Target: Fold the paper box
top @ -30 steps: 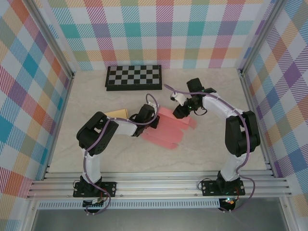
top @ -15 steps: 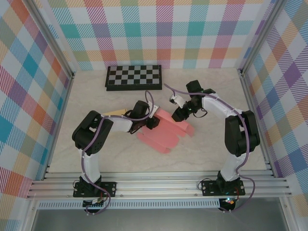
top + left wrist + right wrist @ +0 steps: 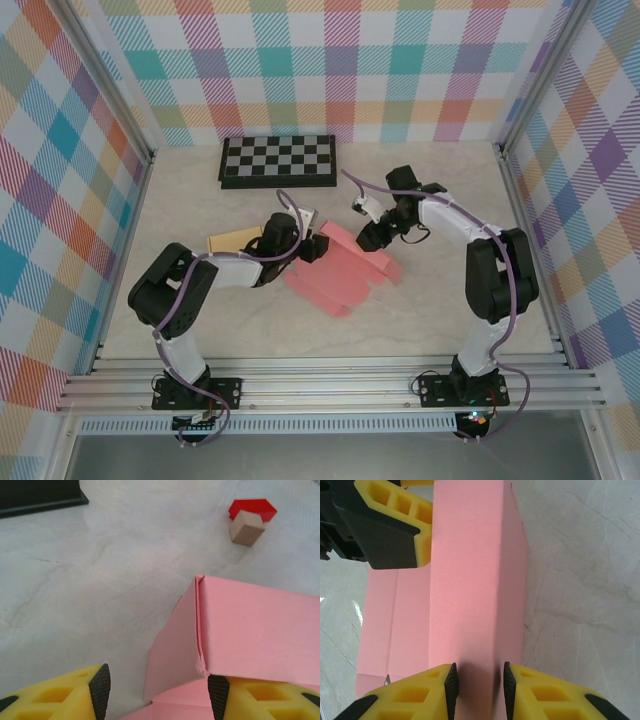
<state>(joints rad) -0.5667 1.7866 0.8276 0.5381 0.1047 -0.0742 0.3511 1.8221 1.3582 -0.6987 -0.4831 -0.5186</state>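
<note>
Lying near the middle of the pale marble-look tabletop (image 3: 420, 310), between the 2 arms, the pink paper box (image 3: 335, 275) was only partly folded: most of it was flat, w/ a raised strip along its far-right edge and flat panels spreading toward the near side. From the right wrist cam the box (image 3: 470, 570) showed as a long upright ridge running away from the lens, w/ lower flat panels on its left marked by straight crease lines. The right gripper (image 3: 478, 685) was part open over the near end of that ridge; seen from the top, it (image 3: 372, 238) sat at the box's far-right end. The left gripper (image 3: 312, 245) was at the box's far-left corner, jaws apart. In the left wrist cam the box (image 3: 260, 625) showed a stood-up corner w/ a doubled edge, slightly crumpled at the bottom of the crease; that gripper (image 3: 157, 690) straddled the corner, right pad against the pink wall, left pad clear of it. Beyond lay a small tan wooden block (image 3: 246, 527) touching a red piece (image 3: 252, 509). A black-and-white chequered board (image 3: 278, 160) sat at the far edge, a flat tan card (image 3: 235, 241) by the left arm.
</note>
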